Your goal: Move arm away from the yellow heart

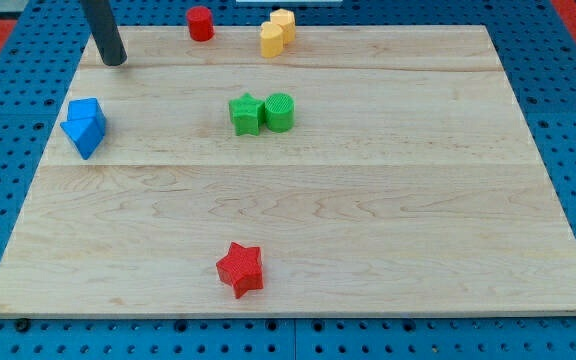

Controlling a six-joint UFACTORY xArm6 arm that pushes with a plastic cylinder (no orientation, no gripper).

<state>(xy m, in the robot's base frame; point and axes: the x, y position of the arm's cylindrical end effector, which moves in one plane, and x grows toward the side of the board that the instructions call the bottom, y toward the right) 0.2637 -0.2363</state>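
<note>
My tip rests on the board near its top left corner. Two yellow blocks touch each other at the view's top, right of centre: one in front, likely the heart, and one behind it; their shapes are hard to make out. The tip stands far to the left of them, nearly two fifths of the board's width away. A red cylinder sits between the tip and the yellow blocks, near the top edge.
Two blue blocks touch at the view's left, below the tip. A green star and a green cylinder touch near the centre. A red star lies near the bottom edge. The wooden board lies on a blue pegboard.
</note>
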